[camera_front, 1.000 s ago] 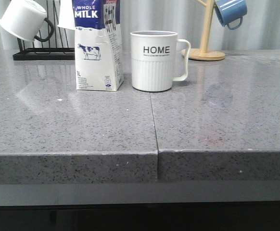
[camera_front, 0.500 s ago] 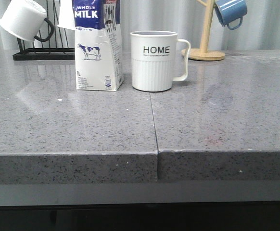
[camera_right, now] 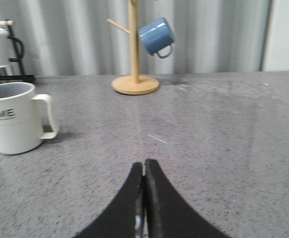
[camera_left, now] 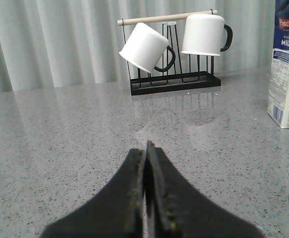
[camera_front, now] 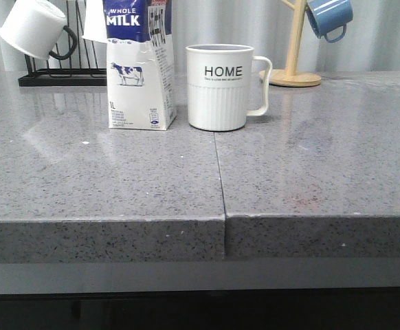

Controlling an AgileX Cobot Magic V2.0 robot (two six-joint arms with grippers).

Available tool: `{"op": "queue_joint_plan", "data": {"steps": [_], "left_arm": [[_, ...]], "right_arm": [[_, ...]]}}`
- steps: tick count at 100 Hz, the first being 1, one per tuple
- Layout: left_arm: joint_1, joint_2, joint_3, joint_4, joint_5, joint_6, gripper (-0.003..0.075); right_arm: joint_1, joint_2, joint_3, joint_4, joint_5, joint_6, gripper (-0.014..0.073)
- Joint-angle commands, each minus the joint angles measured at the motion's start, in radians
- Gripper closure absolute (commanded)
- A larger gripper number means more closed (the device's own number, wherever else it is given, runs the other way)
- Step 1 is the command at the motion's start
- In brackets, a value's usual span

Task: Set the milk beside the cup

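Nothing has shifted over the last second: the tall white blue-topped milk carton (camera_front: 140, 65) stands just left of the white ribbed HOME cup (camera_front: 220, 87), so placement appears complete. The left gripper (camera_left: 145, 159) and right gripper (camera_right: 144, 173) are pressed together, empty.

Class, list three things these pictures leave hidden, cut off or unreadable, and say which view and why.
1. Milk carton: its top is cut off by the upper edge of the front view, and the left wrist view shows only one edge.
2. Cup: what is inside is hidden by its wall in the front view.
3. Small print under "HOME": too small to read in the front view.
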Motion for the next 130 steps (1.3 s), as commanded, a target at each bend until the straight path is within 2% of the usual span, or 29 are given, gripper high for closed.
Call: {"op": "queue_joint_plan", "data": {"steps": [1,22,35,130], "left_arm": [[-0.007,-0.033,0.051,0.000,-0.071,-0.009,0.0741],[-0.007,-0.033,0.051,0.000,-0.071,-0.009,0.0741],[-0.007,-0.033,0.051,0.000,-0.071,-0.009,0.0741],[-0.007,-0.033,0.051,0.000,-0.071,-0.009,0.0741]], "right_arm": [[0.030,-0.034,0.020,-0.015,-0.085,-0.029,0.0714],[0.034,-0.093,0.121,0.022,-0.104,-0.036,0.0714],[0.032,-0.093,0.171,0.027,-0.165,-0.036,0.0714],[-0.001,-0.093,0.170,0.026,-0.153,-0.044,0.0714]]}}
